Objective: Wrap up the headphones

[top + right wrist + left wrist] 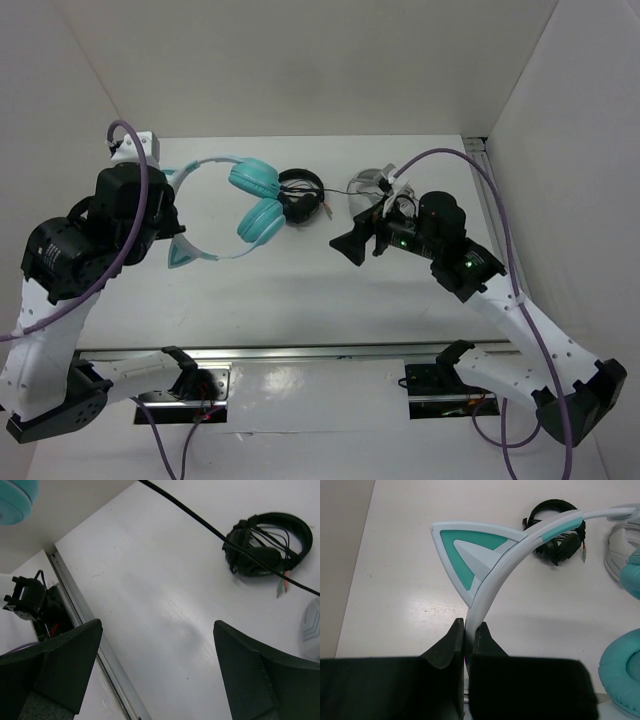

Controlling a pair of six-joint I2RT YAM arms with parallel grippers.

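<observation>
The teal headphones (258, 200) are held up over the back middle of the table, ear cups together. Their pale headband (200, 165) arcs left, with a cat ear (181, 255) near my left arm. In the left wrist view my left gripper (469, 630) is shut on the headband (492, 587), just below a cat ear (462, 550); an ear cup (622, 677) shows at the right. My right gripper (350, 248) is open and empty above the table, right of the cups. In the right wrist view it (157, 645) stands wide open, and a thin black cable (200, 521) crosses ahead of it.
Smaller black headphones (301, 196) lie just right of the teal cups, also in the left wrist view (555, 530) and the right wrist view (265, 545). Grey-white headphones (368, 185) lie farther right. A metal rail (320, 353) runs along the near edge.
</observation>
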